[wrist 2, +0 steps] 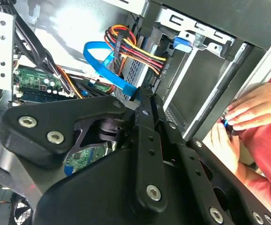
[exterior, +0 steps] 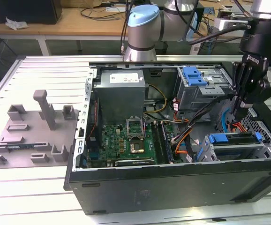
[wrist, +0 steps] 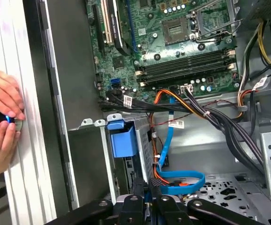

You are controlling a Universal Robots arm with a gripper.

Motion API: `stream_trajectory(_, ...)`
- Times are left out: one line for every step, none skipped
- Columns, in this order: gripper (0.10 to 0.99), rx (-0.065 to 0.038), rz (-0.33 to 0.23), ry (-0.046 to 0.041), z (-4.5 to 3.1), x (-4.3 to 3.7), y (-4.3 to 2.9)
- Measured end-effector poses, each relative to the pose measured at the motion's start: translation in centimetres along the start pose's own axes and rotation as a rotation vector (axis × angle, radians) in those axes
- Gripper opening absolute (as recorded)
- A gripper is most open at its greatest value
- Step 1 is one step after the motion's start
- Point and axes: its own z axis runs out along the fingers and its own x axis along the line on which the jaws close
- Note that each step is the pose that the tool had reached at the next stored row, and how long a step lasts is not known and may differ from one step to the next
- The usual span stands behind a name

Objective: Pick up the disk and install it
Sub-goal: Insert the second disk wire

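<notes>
Black bolted links of the pincer (wrist: 148,186) fill the foreground in both wrist views. Its two slim fingers stand narrow, close together, with something thin most likely held between them. It hangs inside the open computer case (exterior: 173,183), at the exterior view's right, just above a looped blue ribbon cable (wrist: 180,180) and beside the drive cage (wrist: 86,159) with its blue latch (wrist: 123,140).

The disk (exterior: 236,146) appears to be the flat grey slab with blue plastic at its ends, lying in the near cage at the exterior view's right, just below the pincer. I cannot be sure how far it is seated.

As I judge it, the fingers must part enough to span the slab's edges, come down square to it, and keep clear of the ribbon and the bundled orange and black wires. Smooth metal may slip, so the plastic frame looks the better purchase.

The cage is thin grey sheet, perforated in places. The motherboard (wrist: 182,47) is green and densely studded. A person's hands (wrist: 2,122) hold a small dark object at the bench (exterior: 32,197) edge, outside the case.
</notes>
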Motion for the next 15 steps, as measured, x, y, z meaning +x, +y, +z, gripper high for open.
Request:
stream_trajectory(0.161,-0.001,0.000,-0.0053,0.05,0.18,-0.02)
stream_trajectory(0.161,-0.002,0.000,-0.0159,0.15,0.54,-0.05)
stream_trajectory(0.161,-0.003,0.000,-0.0227,0.21,0.78,-0.07)
stream_trajectory(0.161,-0.004,0.000,-0.0289,0.27,1.00,-0.09)
stream_trajectory(0.161,-0.005,-0.001,-0.0394,0.37,1.36,-0.12)
stream_trajectory(0.161,-0.006,-0.001,-0.0461,0.43,1.57,-0.14)
stream_trajectory(0.161,-0.008,-0.001,-0.0591,0.55,1.96,-0.18)
stream_trajectory(0.161,-0.009,-0.001,-0.0693,0.64,2.23,-0.21)
stream_trajectory(0.161,-0.010,-0.001,-0.0776,0.72,2.44,-0.24)
stream_trajectory(0.161,-0.012,-0.002,-0.0881,0.82,2.72,-0.27)
stream_trajectory(0.161,-0.013,-0.002,-0.0970,0.91,2.96,-0.30)
stream_trajectory(0.161,-0.015,-0.002,-0.1090,1.03,3.26,-0.34)
stream_trajectory(0.161,-0.016,-0.003,-0.1175,1.12,3.46,-0.35)
stream_trajectory(0.161,-0.018,-0.005,-0.1294,1.24,3.68,-0.34)
stream_trajectory(0.161,-0.019,-0.009,-0.1412,1.31,3.80,-0.34)
